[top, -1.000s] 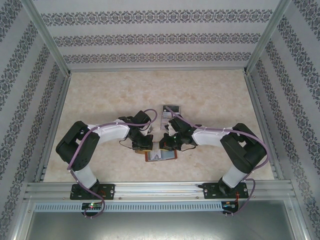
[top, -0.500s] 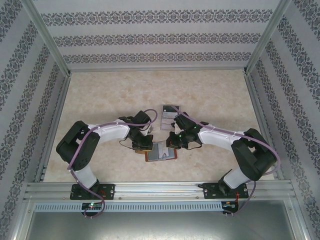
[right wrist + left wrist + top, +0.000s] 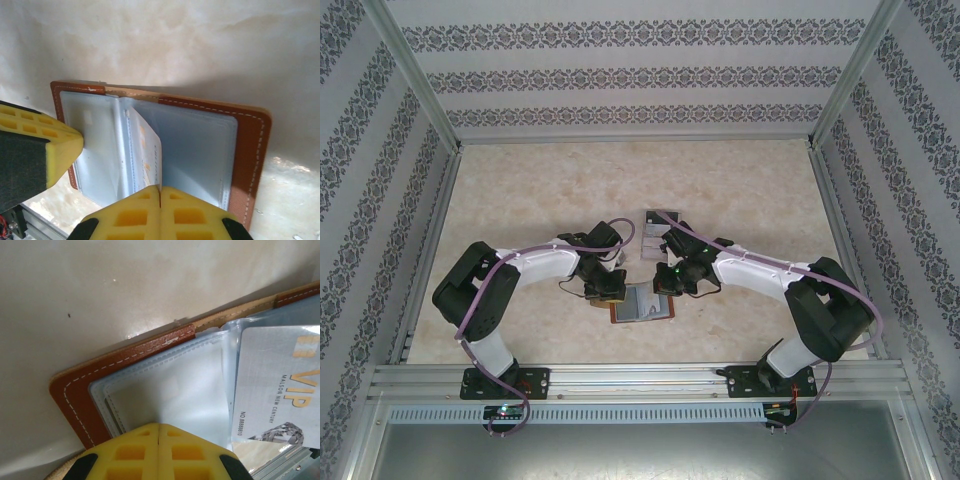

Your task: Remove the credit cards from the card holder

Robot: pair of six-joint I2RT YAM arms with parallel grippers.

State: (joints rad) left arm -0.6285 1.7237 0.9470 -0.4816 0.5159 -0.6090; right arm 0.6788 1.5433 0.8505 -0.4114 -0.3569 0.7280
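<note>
The card holder (image 3: 642, 304) lies open on the bench (image 3: 750, 190), close to the near edge and between the two arms. Its brown leather cover is down and its clear sleeves face up. Both tools are down on it.

The left tool (image 3: 607, 290) sits at the holder's left end. Seen from its own wrist, the left tool (image 3: 159, 434) has its yellow fingers pressed flat together, with the tips resting against the clear sleeve on one panel of the holder (image 3: 75, 390). Just beside that sleeve, a silver credit card (image 3: 280, 385) printed VIP is tucked into another sleeve.

The right tool (image 3: 662, 288) is over the holder's right part. From its wrist, the right tool (image 3: 160, 197) is also closed tight. Its tips meet right at the near edge of a sleeve that stands up from the middle fold of the holder (image 3: 250, 145). Whether they pinch that sleeve, I cannot tell. A pale card (image 3: 146, 150) with orange print shows through it. One finger (image 3: 47, 142) of the left tool touches the opposite panel.
</note>
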